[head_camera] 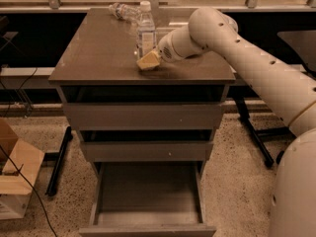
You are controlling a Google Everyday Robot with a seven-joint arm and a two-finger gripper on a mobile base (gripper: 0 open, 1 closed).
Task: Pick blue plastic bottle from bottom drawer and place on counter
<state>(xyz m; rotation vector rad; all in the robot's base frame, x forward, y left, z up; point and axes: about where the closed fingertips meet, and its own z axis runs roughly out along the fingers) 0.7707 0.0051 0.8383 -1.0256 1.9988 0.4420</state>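
The bottle (146, 33) stands upright on the table (94, 53), toward the front and a little right of the middle. The bottom drawer (148, 196) below is pulled out, and I see only its bare floor. My tool (149, 61) sits low at the foot of the bottle, on the side facing the camera, with the arm (247, 58) reaching in from the right. From this angle I cannot tell whether the tool grips the bottle or has let go.

I judge this to be the end of the placing step. To do it well, I would make sure the base is flat on the table before releasing. Then I would draw the tool back toward the right, low and straight, without brushing the bottle's side.

The bottle is slim, clear plastic with smooth straight walls, a pale label band and a white cap. It looks light and tall for its base, so a small sideways nudge could tip it. The table is a glossy grey-brown slab, hard and probably slick, so the bottle may slide rather than stay put. A second bottle (121, 10), crinkled and lying on its side, rests just behind, so I would avoid pushing backward.
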